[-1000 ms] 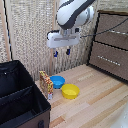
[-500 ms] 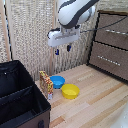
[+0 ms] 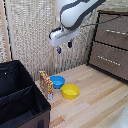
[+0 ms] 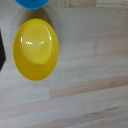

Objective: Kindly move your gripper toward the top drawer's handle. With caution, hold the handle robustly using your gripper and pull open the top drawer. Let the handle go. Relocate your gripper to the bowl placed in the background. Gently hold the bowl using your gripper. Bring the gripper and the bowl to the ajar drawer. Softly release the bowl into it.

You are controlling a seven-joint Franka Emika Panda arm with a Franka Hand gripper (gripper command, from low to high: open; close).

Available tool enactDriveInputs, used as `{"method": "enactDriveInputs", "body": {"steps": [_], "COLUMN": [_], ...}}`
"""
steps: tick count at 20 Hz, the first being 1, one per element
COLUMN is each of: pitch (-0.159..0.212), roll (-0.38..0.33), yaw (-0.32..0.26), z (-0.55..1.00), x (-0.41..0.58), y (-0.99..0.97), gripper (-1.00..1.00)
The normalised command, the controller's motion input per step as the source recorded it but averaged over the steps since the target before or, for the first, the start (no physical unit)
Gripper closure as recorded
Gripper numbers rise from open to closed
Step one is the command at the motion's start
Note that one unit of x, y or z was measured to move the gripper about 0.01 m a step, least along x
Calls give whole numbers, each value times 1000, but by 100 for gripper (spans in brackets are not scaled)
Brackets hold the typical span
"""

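Hand [image 3: 63, 47] hanging high over the floor, fingers spread and empty, top drawer [image 3: 113, 32] shut off at the exterior view's right, so swing across, level with the slim handle [image 3: 116, 32], straddle it squarely before squeezing.

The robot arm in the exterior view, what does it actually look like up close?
It is a bulky white robot arm with rounded, glossy segments and a dark band at a joint. Its end is a white boxy gripper with two short dark blue-tipped jaws. A thin dark cable seems to trail beside it.
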Motion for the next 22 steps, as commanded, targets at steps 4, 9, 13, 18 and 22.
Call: {"method": "enactDriveInputs", "body": {"steps": [4, 9, 13, 18, 22], "pitch": [-61, -71, -70, -58, -50], "roll": [-294, -297, -308, -322, -328], "yaw": [165, 167, 164, 161, 159], "z": [0, 0, 0, -13, -18], "x": [-36, -35, -24, -14, -11], "y": [-243, -231, -226, -218, -213], "gripper": [-100, -100, -100, -100, -100]}}
